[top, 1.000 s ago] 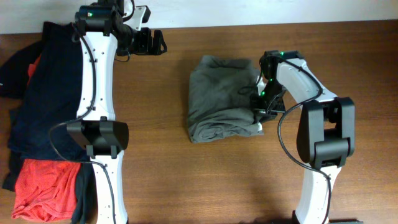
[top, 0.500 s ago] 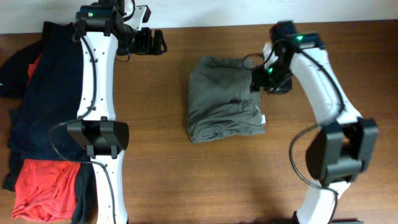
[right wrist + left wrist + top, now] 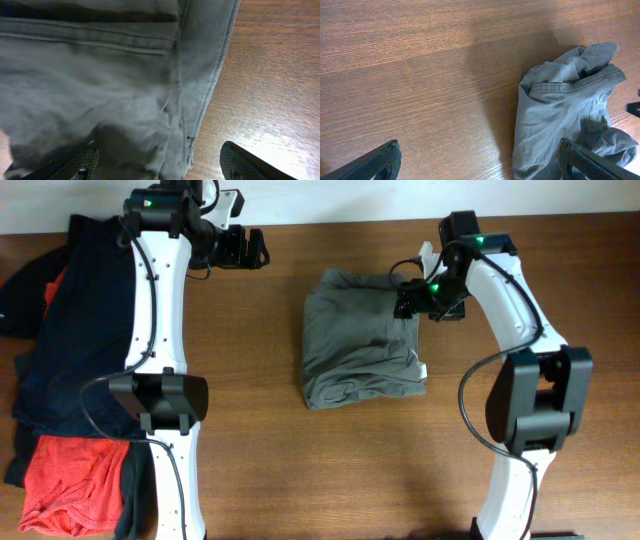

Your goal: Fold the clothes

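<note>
Shorts (image 3: 360, 340): recorded as a folded, wrinkled grey-olive bundle lying on the table (image 3: 300, 470) near its middle, between the two arms. A small white label (image 3: 422, 372) is noted on the bundle's edge toward the right arm.

Right gripper (image 3: 408, 302): positioned over the far corner of the bundle on the right arm's side. Its jaws are spread wide. In the right wrist view one finger (image 3: 82, 162) is seen over cloth and the other over bare wood, with a stitched edge of the shorts running between them. Nothing is clamped. Contact between finger and cloth cannot be determined.

Left gripper (image 3: 258, 248): held near the table's far edge, well apart from the shorts. Its jaws are spread wide, with bare wood and part of the shorts seen between them and nothing gripped.

A navy garment (image 3: 70, 330) and a red garment (image 3: 65, 480) are heaped at the left arm's side, well apart from the shorts.
</note>
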Controlling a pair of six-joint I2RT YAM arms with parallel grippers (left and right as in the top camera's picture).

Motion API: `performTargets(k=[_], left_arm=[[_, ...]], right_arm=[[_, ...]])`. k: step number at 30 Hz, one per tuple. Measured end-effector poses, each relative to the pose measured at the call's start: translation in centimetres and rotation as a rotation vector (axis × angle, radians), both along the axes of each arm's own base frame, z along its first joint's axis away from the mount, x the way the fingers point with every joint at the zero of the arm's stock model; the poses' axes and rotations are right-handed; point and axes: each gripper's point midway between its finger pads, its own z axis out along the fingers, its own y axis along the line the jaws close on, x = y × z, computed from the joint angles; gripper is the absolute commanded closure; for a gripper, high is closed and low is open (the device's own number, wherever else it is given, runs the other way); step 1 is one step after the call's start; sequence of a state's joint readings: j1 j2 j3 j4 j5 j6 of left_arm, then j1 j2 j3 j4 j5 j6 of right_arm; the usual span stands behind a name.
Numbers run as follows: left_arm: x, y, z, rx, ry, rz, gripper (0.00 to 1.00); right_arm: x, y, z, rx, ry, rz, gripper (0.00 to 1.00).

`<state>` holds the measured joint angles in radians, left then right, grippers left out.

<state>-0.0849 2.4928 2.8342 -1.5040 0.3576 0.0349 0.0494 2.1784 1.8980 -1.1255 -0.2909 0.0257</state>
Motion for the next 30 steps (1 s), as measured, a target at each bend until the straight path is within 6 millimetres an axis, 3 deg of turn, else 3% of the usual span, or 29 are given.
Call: performTargets(k=[6,10,15,18,19,21,25,30], left_arm=[[0.0,0.0,0.0,0.0,0.0,0.0,0.01],[0.0,0.0,0.0,0.0,0.0,0.0,0.01],[0.0,0.0,0.0,0.0,0.0,0.0,0.01],[0.0,-0.1,0.0,0.0,-0.001,-0.001,0.01],[0.0,-0.1,0.0,0.0,0.0,-0.001,0.01],[0.0,-0.1,0.0,0.0,-0.001,-0.001,0.01],[0.0,-0.1,0.0,0.0,-0.001,-0.001,0.01],[0.0,-0.1,0.0,0.0,-0.001,-0.001,0.01]], right_arm=[[-0.1,-0.3,-4.4,0.086,0.097,-0.017,0.18],[-0.2,0.5,-6.3,0.14,0.13,-0.009,0.32],[0.0,1.4,-7.0,0.204,0.128,0.002,0.42],[0.0,1.8,-7.2,0.235,0.124,0.001,0.7],[-0.1,1.9,-7.4,0.24,0.124,0.001,0.88],[-0.4,2.0,-7.8,0.253,0.134,0.004,0.96],[0.1,2.1,-7.7,0.276,0.116,-0.007,0.96],[2.6,1.8,-7.3,0.3,0.032,-0.065,0.96]])
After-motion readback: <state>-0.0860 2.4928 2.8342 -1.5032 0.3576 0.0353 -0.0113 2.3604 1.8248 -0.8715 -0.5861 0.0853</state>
